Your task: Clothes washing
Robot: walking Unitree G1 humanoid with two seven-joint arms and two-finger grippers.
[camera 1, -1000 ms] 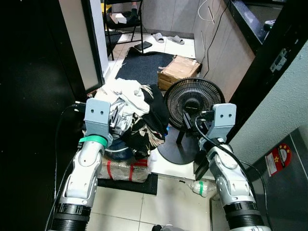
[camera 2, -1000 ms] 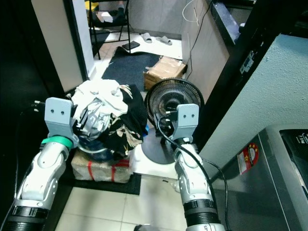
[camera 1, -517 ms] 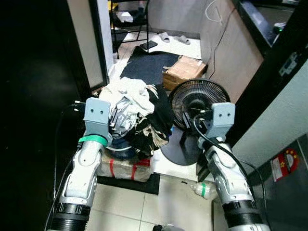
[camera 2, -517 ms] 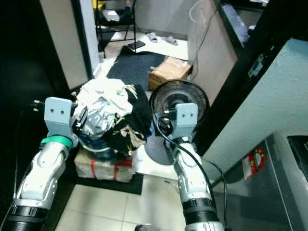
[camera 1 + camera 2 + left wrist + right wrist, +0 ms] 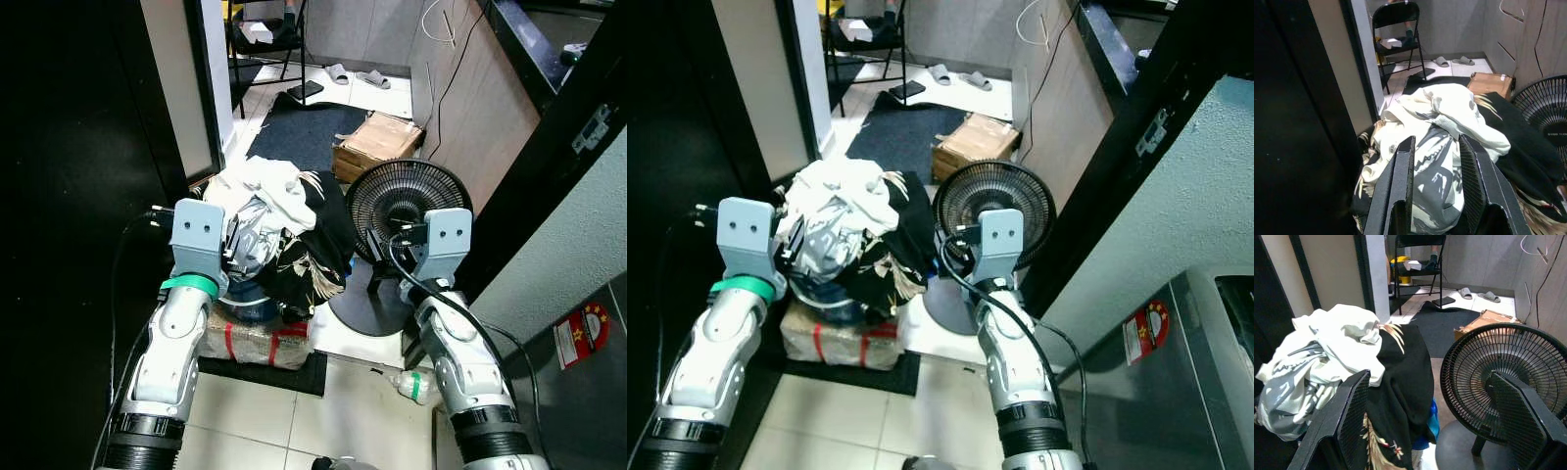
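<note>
Laundry, a soft heap of white and black crumpled clothes (image 5: 279, 230), looks light and floppy; we would pinch its top fold. Both jaws stand apart.

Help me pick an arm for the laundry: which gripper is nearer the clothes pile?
Left. The left gripper hangs at the clothes pile; the right gripper sits beside it, facing the fan.

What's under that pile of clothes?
Under the clothes shows a blue basin, mostly covered, sitting on a wrapped box with red tape. What's inside the basin is hidden.
</note>
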